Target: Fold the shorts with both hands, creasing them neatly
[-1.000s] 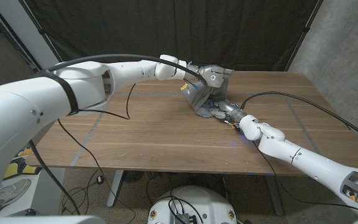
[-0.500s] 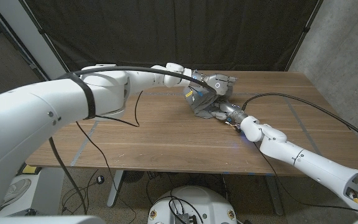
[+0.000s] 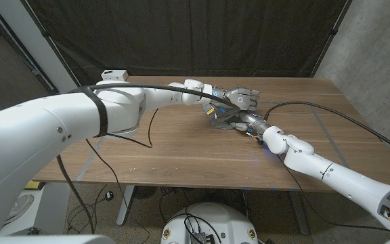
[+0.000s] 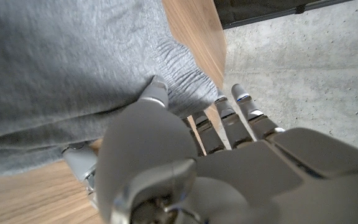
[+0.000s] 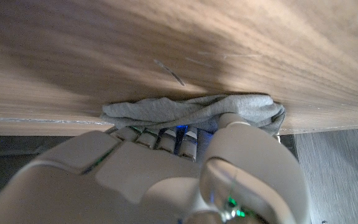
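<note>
Toward the far edge of the wooden surface (image 3: 181,146), near its middle, lie the shorts (image 3: 219,118), a soft grey knit bunched into a small folded heap with a gathered, ribbed waistband. The left robot hand (image 3: 240,97), grey and smooth-shelled, reaches in over the heap; in the left wrist view its thumb presses down on the waistband, the others spread past the cloth's edge. The right robot hand (image 3: 244,120) comes from the near right corner, its fingertips (image 5: 166,138) tucked against the folded cloth; whether it grips the shorts I cannot tell.
</note>
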Robot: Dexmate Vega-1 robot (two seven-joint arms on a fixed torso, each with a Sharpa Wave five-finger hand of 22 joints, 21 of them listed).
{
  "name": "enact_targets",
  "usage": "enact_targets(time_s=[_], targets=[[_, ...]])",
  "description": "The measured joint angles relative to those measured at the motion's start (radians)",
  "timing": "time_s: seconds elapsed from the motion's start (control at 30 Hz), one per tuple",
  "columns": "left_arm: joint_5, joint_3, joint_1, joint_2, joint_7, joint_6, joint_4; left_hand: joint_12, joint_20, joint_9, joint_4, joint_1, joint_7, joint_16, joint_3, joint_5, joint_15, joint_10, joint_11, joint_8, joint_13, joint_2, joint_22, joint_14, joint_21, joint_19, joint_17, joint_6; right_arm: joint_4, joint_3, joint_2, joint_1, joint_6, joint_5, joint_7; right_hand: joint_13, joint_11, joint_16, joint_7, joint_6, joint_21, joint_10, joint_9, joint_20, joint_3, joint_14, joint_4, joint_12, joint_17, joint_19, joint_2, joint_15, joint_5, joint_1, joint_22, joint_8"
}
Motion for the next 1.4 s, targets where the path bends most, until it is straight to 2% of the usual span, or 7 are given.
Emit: enact_targets(time_s=[0.1,0.27,0.47,0.77,0.83,0.93,1.4], targets=[[-0.007,-0.015,0.017,0.027,-0.036,0.044,-0.057,0.020,0.000,0.017,0.014,-0.045,-0.011,0.000,0.005,0.000,-0.002,0.030,-0.032,0.061,-0.004,-0.005,-0.002,-0.019,-0.002,-0.013,0.000,0.118,-0.010,0.003,-0.004,0.000,-0.007,0.002,0.009,0.000,0.000,0.000,0.004,-0.003,0.000,0.000,0.000,0.000,0.004,0.000,-0.004,0.000,0.000,0.000,0.000,0.000,0.000,0.000,0.000,0.000],[-0.011,-0.056,0.052,0.074,-0.082,0.130,-0.146,0.023,0.005,0.045,0.011,-0.078,-0.013,0.004,0.016,0.000,0.001,0.050,-0.031,0.132,-0.003,-0.021,-0.003,-0.046,-0.005,-0.019,0.003,0.264,-0.033,0.010,-0.013,-0.003,-0.022,0.005,0.019,0.002,0.005,0.000,0.018,0.001,0.000,-0.003,0.000,-0.002,0.004,0.000,-0.004,0.001,0.008,0.002,-0.011,0.000,-0.008,-0.011,0.000,0.000],[0.000,-0.123,0.107,0.136,-0.139,0.247,-0.266,0.005,0.012,0.030,0.010,-0.113,-0.011,0.004,0.017,0.005,0.000,-0.028,-0.005,0.094,-0.003,-0.032,-0.001,-0.076,-0.005,-0.037,0.011,0.178,-0.072,0.025,-0.030,-0.010,-0.037,0.012,0.029,0.001,0.017,0.006,0.025,0.008,0.021,0.006,0.000,-0.003,-0.007,0.002,0.000,0.002,0.008,0.004,-0.028,0.002,-0.008,-0.028,0.002,0.004],[0.037,-0.224,0.177,0.230,-0.222,0.313,-0.445,0.013,0.018,0.021,0.010,-0.140,-0.010,0.004,0.017,0.009,0.003,-0.035,-0.021,0.068,0.002,-0.033,-0.002,-0.085,-0.013,-0.042,0.009,0.124,-0.146,0.050,-0.059,-0.026,-0.069,0.013,0.039,0.001,0.022,0.009,0.036,0.008,0.036,0.011,0.000,0.001,-0.018,0.004,0.003,0.002,0.008,0.000,-0.042,0.004,-0.015,-0.043,0.015,0.004],[0.041,-0.258,0.199,0.256,-0.231,0.313,-0.498,0.013,0.018,0.021,0.010,-0.147,-0.012,0.008,0.017,0.012,0.003,-0.032,-0.024,0.068,0.002,-0.040,-0.003,-0.085,-0.013,-0.042,0.009,0.131,-0.158,0.053,-0.064,-0.029,-0.079,0.013,0.043,0.001,0.022,0.010,0.036,0.008,0.040,0.011,0.000,0.031,-0.021,0.004,0.006,0.002,0.008,0.031,-0.039,0.004,-0.015,-0.048,0.016,0.004],[0.052,-0.296,0.223,0.281,-0.264,0.309,-0.549,0.013,0.018,0.021,0.013,-0.156,-0.009,0.008,0.013,0.012,0.003,-0.028,-0.028,0.074,0.002,-0.038,-0.003,-0.085,-0.013,-0.042,0.009,0.138,-0.201,0.067,-0.080,-0.040,-0.087,0.013,0.045,0.001,0.022,0.010,0.032,0.004,0.046,0.011,0.000,0.119,-0.022,0.004,0.007,0.002,0.010,0.108,-0.040,0.004,-0.015,-0.055,0.017,0.004],[0.083,-0.451,0.324,0.341,-0.298,0.258,-0.687,0.016,0.023,0.026,0.024,-0.186,-0.012,0.012,0.003,0.012,0.004,-0.034,-0.031,0.084,0.002,-0.042,-0.003,-0.085,-0.013,-0.047,0.011,0.158,-0.364,0.107,-0.134,-0.081,-0.183,-0.023,0.062,0.001,0.027,0.015,0.032,-0.007,0.041,0.006,0.000,0.126,-0.037,0.004,0.014,0.002,0.010,0.115,-0.053,0.004,-0.015,-0.077,0.015,0.004]])
